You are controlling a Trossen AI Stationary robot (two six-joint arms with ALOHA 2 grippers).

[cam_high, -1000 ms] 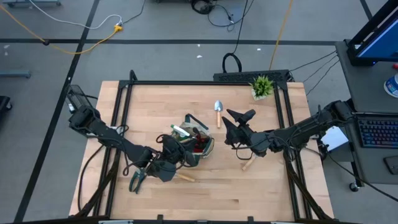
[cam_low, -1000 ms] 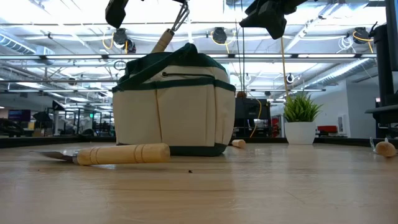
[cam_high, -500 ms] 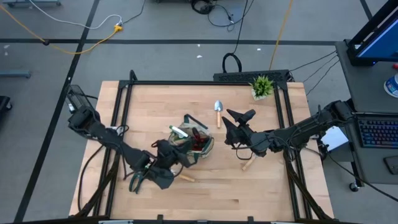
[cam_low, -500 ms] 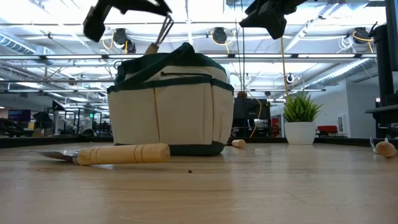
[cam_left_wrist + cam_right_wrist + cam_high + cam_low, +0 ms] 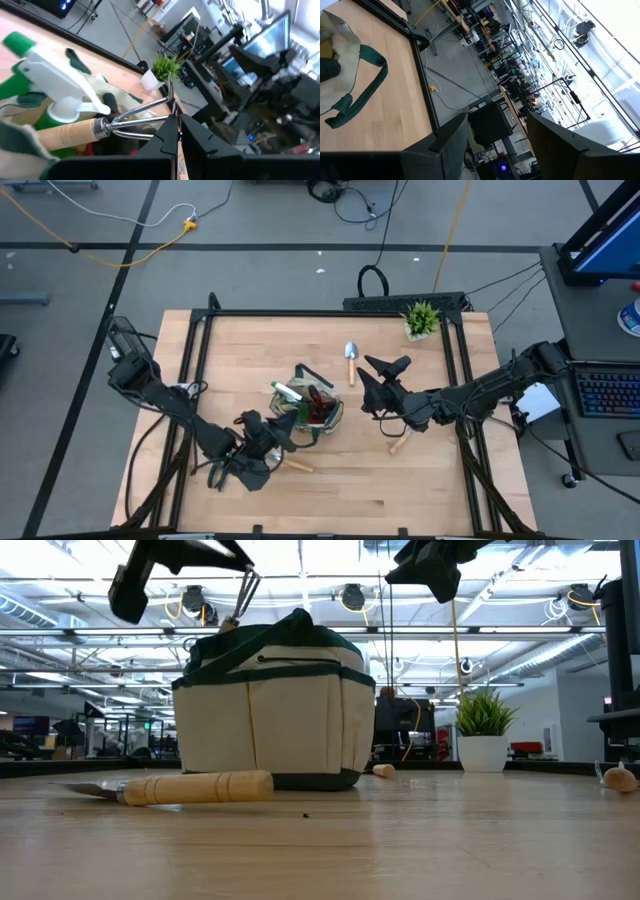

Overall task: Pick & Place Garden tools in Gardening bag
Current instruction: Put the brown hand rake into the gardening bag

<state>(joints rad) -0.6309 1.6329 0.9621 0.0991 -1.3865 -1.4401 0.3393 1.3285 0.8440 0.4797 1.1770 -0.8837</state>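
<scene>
Pinching the metal tines of the hand fork (image 5: 145, 117) in my left hand (image 5: 172, 131), I hold it by its tip so the wooden handle goes down first into the gardening bag (image 5: 275, 715), where there is room beside the spray bottle (image 5: 47, 87) already standing inside. The fingers are closed tight on the thin prongs, and from the low view the hand sits above the bag's rim on its near-left side, the fork slanting down into the opening. My right hand (image 5: 385, 385) waits with its fingers apart and nothing in them, hovering over the surface (image 5: 450, 480) just right of the bag, near a trowel (image 5: 351, 360) that lies toward the potted plant (image 5: 421, 317). Another trowel (image 5: 175, 787) rests on the surface in front of the bag, not yet packed. I judge the fork is nearly seated; letting go should drop it in.
</scene>
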